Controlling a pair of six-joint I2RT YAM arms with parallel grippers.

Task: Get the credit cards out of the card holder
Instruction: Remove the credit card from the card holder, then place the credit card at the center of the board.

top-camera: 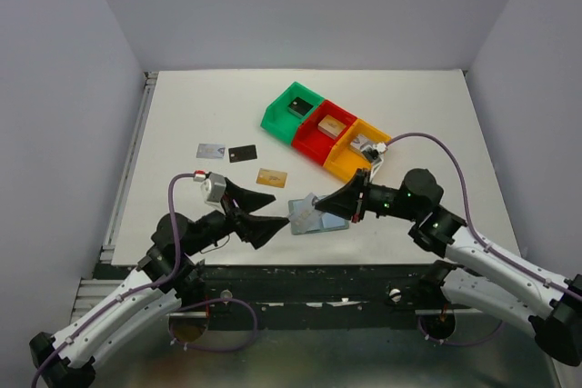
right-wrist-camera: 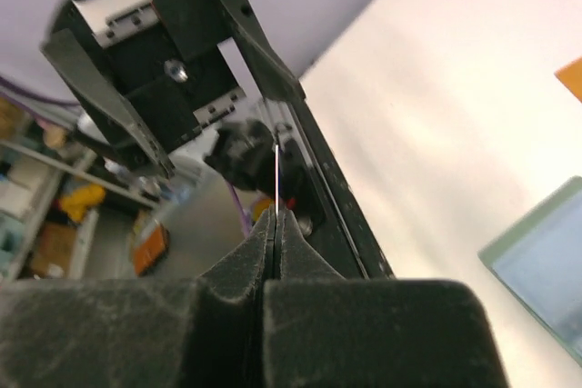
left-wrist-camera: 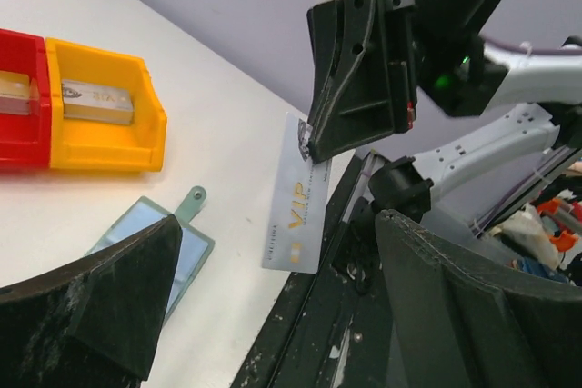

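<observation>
The grey-blue card holder lies open and flat near the table's front edge, also in the left wrist view and the right wrist view. My right gripper is shut on the top corner of a silver "VIP" credit card, which hangs in the air beside the holder; the right wrist view shows it edge-on. My left gripper stands wide open facing that card, touching nothing. A silver-grey card, a black card and a tan-gold card lie on the table.
Green, red and orange bins stand in a row behind the right gripper, each with a small object inside. The table's black front rail runs just below the hanging card.
</observation>
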